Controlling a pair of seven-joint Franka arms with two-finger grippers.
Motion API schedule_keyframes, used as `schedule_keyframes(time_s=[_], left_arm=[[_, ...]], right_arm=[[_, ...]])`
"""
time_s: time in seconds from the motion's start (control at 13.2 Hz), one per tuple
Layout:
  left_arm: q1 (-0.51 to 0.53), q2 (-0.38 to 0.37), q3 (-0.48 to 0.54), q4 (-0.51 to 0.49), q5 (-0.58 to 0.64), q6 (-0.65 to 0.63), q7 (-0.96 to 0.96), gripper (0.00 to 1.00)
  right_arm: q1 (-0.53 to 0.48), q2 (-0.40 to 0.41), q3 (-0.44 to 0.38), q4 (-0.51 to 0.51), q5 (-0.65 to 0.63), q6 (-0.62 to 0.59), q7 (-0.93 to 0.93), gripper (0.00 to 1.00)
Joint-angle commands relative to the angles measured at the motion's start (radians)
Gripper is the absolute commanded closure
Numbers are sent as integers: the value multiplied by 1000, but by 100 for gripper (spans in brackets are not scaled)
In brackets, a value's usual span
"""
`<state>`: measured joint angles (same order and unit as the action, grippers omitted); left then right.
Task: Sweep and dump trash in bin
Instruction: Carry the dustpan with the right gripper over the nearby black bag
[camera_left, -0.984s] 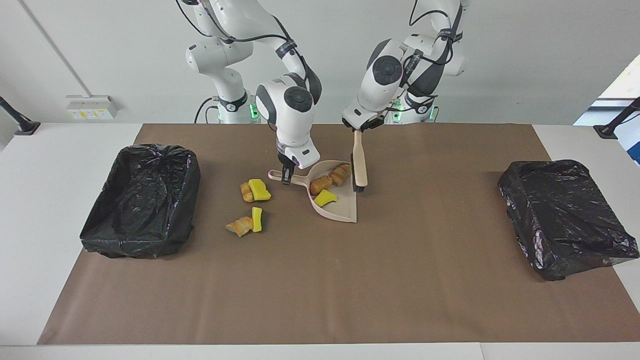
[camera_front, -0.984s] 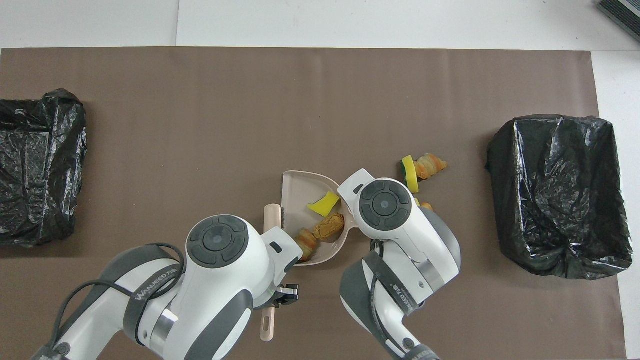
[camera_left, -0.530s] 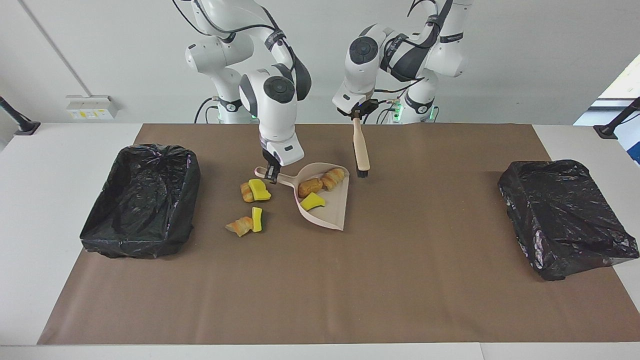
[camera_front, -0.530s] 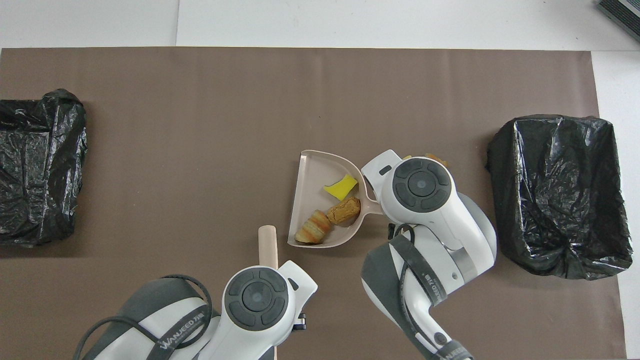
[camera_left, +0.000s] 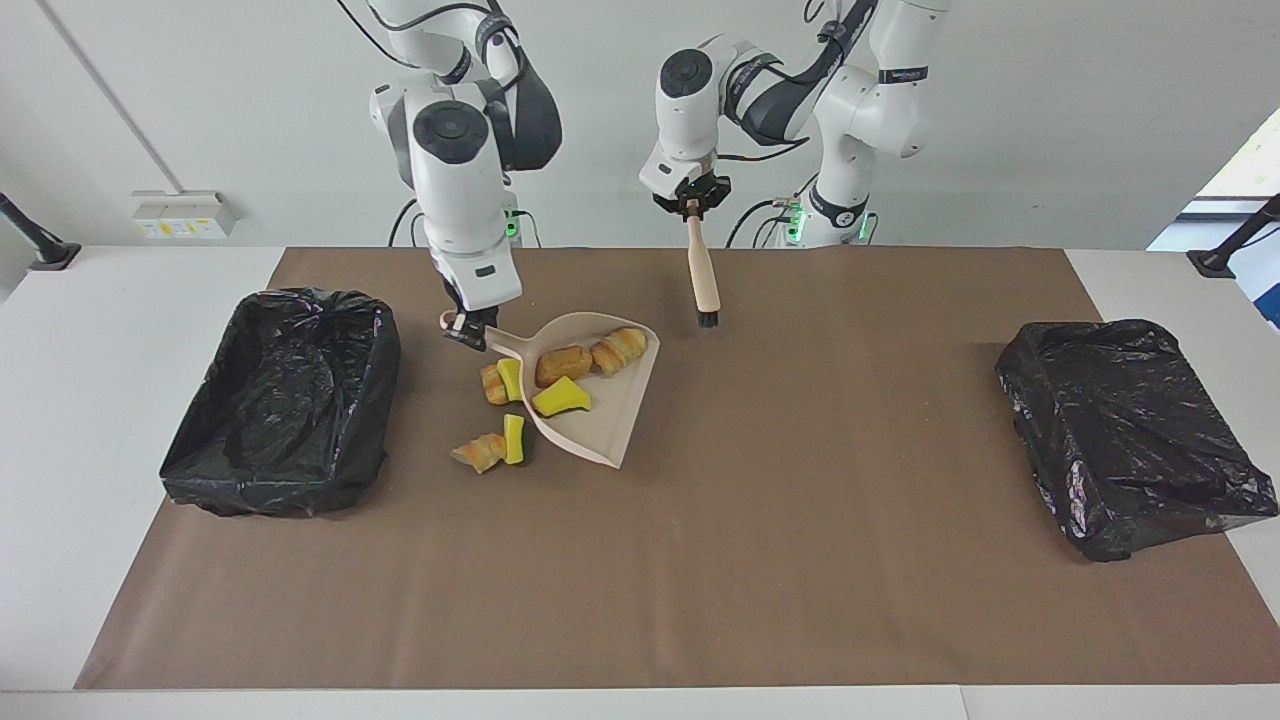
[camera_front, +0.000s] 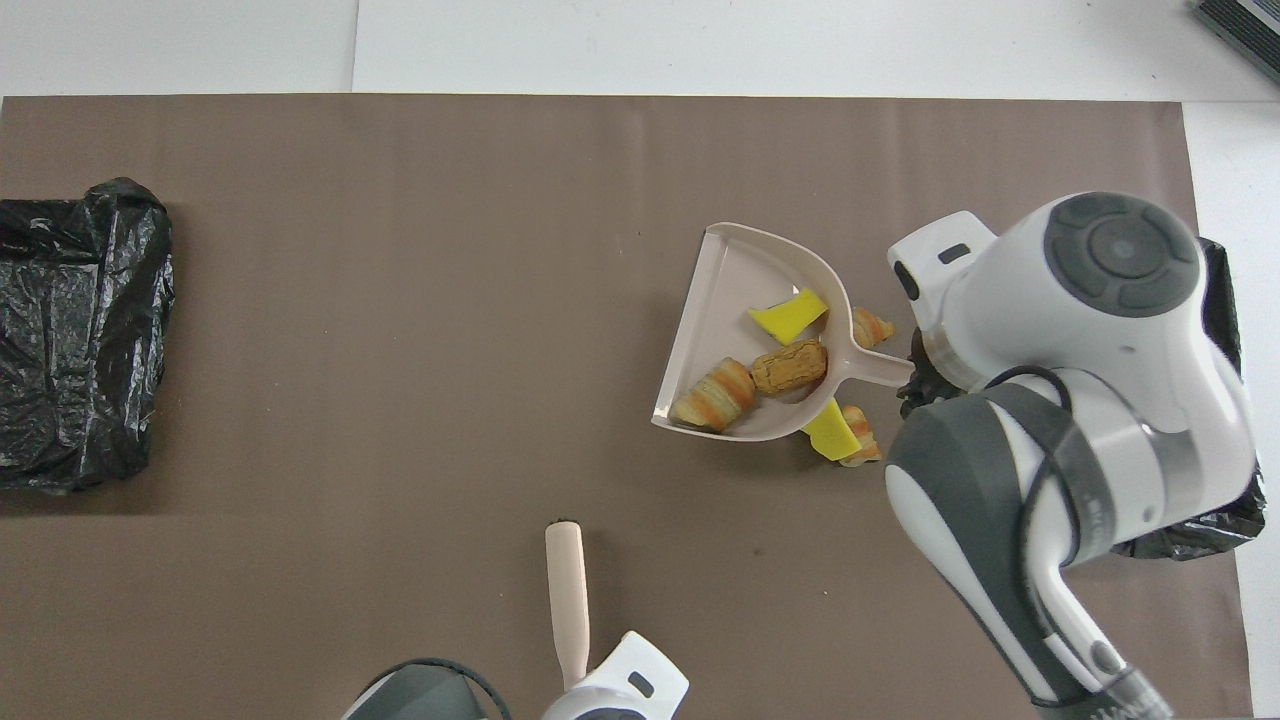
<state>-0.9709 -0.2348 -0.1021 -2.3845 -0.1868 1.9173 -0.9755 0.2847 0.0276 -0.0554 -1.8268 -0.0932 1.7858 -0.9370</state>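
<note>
My right gripper is shut on the handle of the beige dustpan, which hangs tilted above the mat. Three pieces of trash ride in the pan: a yellow wedge and two bread-like lumps. Several more chunks of trash lie on the mat beside and partly under the pan. An open, black-lined bin stands at the right arm's end of the table. My left gripper is shut on the brush, which hangs bristles-down above the mat.
A second black-bagged bin sits at the left arm's end of the table. A brown mat covers the table's middle. In the overhead view the right arm covers most of the bin at its end.
The right gripper has lifted the loaded dustpan off the mat and carried it toward the bin at the right arm's end. The left gripper has drawn the brush back toward the robots.
</note>
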Motion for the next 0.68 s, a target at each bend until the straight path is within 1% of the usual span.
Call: schedule_keyframes(time_s=[0.0,0.08,0.3,0.45,0.61], left_arm=[[-51,-12,13,-61,15,87,-54,100],[-52,-11,13,-62,15,94,-55,100],[-78,3,13,-68,13,106,-55,100],[-101,26,13,-84,13,169,-58,100],[-110,44,13,-88,13,186,-58,100]], right_arm=[[-134,-21,3,68,30,-77,-90,100],[-189,-15,3,92,30,-100,-138,100],[-373,-5,3,110,23,-91,-329,100],[-456,-1,-3,110,-11,-69,-449,100],[-516,-3,-6,106,-123,15,-551,100]])
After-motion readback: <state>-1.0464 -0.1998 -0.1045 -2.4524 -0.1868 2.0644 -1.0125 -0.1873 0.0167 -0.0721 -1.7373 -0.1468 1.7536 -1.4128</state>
